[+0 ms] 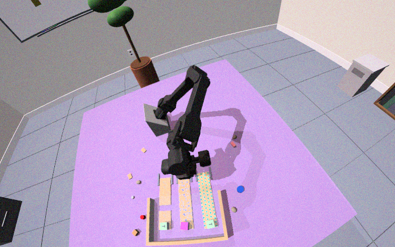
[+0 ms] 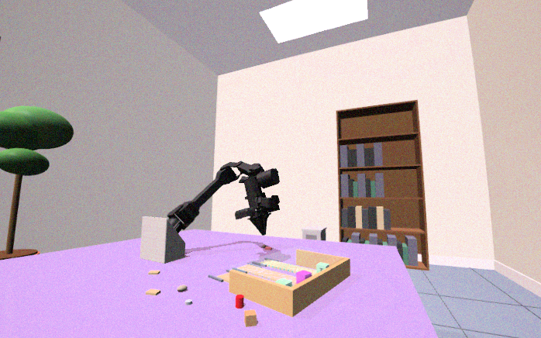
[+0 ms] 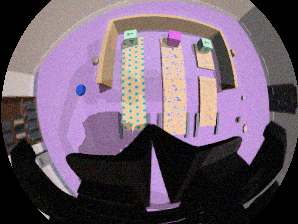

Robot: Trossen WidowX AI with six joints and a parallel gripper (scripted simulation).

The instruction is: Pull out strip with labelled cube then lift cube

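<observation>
The arm's gripper (image 2: 260, 229) hangs point-down above the purple counter (image 1: 107, 171), just beyond the open end of the wooden tray (image 1: 224, 211), and its jaws are pressed together with nothing between them. In the wrist view the closed tips meet in a single dark wedge aimed at the near ends of the strips.

Three strips lie side by side inside the tray, running from its open end to its back wall. The green-dotted strip (image 1: 206, 199) is in one piece and carries a pale green cube marked T (image 1: 210, 224) at the end by the tray's back wall. The middle strip (image 1: 185, 202), also unbroken, bears a magenta cube (image 1: 184, 226) at the same end. The plain tan strip (image 1: 164, 196) is split by a gap, and a second mint cube (image 1: 163, 226) sits on its far piece.

Outside the tray, a blue disc (image 1: 240, 188) rests near the wall beside the green-dotted strip, and a red cylinder (image 1: 142, 217) stands off the opposite wall.
</observation>
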